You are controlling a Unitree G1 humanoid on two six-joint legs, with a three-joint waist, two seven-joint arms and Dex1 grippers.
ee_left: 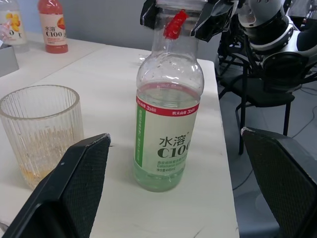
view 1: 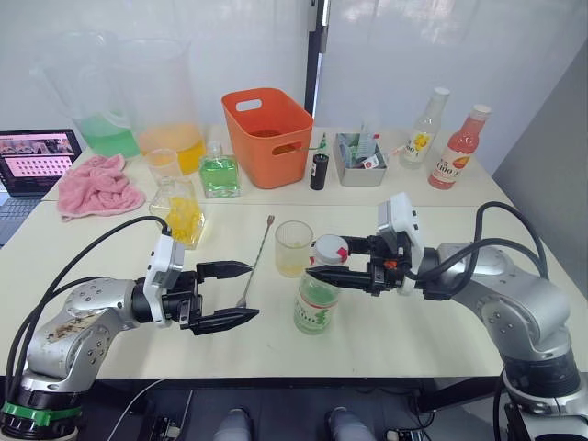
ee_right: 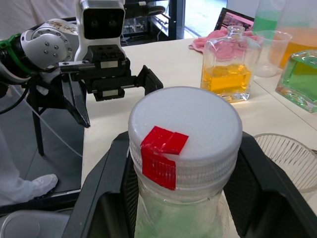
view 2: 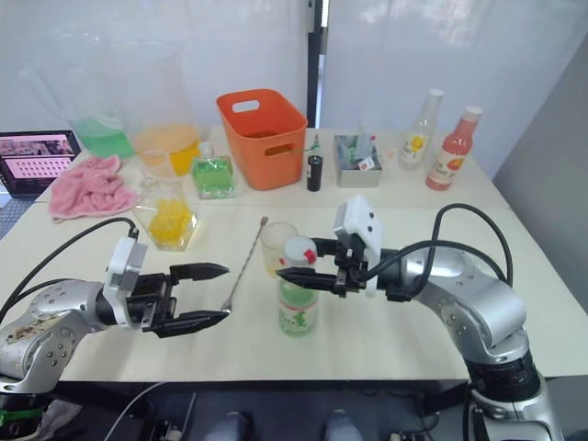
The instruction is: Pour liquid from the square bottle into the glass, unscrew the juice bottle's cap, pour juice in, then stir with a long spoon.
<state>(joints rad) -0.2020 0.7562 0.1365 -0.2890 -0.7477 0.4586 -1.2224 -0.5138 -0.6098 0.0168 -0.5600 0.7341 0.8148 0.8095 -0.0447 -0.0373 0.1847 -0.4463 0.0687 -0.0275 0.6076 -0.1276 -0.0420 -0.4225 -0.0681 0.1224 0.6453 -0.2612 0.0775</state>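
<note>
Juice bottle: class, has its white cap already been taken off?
No. In the right wrist view the cap, marked with red tape, sits on the juice bottle, with the right gripper closed around it.

The juice bottle [ee_right: 178, 218] is cut off below its neck; contents perhaps greenish.

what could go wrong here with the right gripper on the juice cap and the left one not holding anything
1. The right gripper is closed on the cap while the open left gripper stands clear of the juice bottle; twisting could spin or tip the unheld bottle.
2. The glass stands right beside the bottle, so a tipping bottle could knock it.
3. The long spoon lies near the left gripper's fingers and could be pushed if that arm reaches in.
</note>
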